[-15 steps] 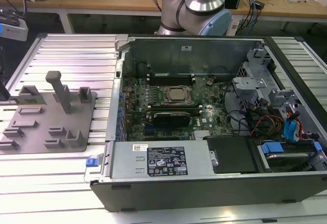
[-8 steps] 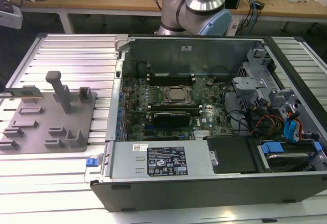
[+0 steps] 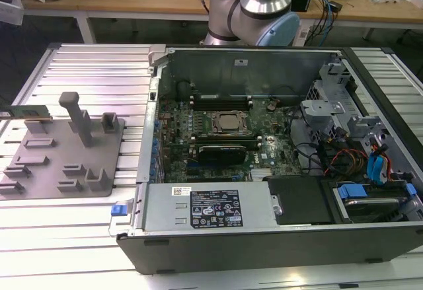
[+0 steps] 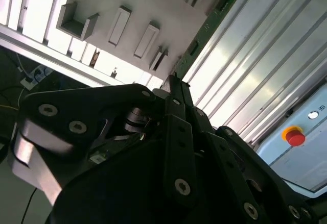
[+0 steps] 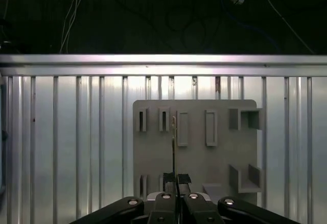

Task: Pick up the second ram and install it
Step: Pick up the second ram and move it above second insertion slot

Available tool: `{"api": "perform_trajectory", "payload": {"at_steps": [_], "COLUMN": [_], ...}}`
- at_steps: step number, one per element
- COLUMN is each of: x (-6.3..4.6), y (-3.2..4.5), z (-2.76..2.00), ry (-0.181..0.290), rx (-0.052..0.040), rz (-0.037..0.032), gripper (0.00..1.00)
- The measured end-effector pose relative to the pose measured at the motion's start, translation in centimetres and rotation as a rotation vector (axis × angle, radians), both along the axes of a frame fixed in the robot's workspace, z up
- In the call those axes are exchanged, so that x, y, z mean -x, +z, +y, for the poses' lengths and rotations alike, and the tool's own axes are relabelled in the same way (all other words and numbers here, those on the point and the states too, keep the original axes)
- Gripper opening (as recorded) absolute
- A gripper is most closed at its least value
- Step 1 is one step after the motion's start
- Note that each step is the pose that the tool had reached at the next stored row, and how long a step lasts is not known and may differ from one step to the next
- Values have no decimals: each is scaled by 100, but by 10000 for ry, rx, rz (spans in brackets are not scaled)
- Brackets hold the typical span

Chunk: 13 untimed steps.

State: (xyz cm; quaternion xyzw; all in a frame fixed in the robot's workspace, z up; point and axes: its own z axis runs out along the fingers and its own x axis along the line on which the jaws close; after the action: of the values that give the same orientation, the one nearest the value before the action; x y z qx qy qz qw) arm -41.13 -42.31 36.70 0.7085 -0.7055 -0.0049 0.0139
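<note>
Second ram (image 3: 26,113) is lifted above grey fixture plate (image 3: 66,154); fingers drawn together, holding it.

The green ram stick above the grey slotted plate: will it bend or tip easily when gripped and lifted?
The long, flat green circuit-board stick is probably stiff and light, being a thin board with small chips. It is held between the fingers above the grey slotted plate, so a sideways push may tip it.
</note>
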Motion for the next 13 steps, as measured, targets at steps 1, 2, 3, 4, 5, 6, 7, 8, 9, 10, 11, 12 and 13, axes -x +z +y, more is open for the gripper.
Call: {"api": "perform_trajectory", "payload": {"at_steps": [1,2,3,4,5,6,7,8,9,10,11,12,13], "x": [0,0,0,0,0,0,0,0,0,0,0,0,0], "y": [32,61,93,107,125,155,191,237,263,279,307,335,358], "z": [1,3,5,6,7,9,11,14,16,17,19,22,24], "ry": [0,0,0,0,0,0,0,0,0,0,0,0,0], "rx": [0,0,0,-1,0,0,0,0,0,-1,-1,-1,0], "rz": [0,0,0,-1,0,0,-1,0,0,0,-1,-1,1], "gripper": [9,9,9,9,9,9,9,9,9,9,9,9,9]}}
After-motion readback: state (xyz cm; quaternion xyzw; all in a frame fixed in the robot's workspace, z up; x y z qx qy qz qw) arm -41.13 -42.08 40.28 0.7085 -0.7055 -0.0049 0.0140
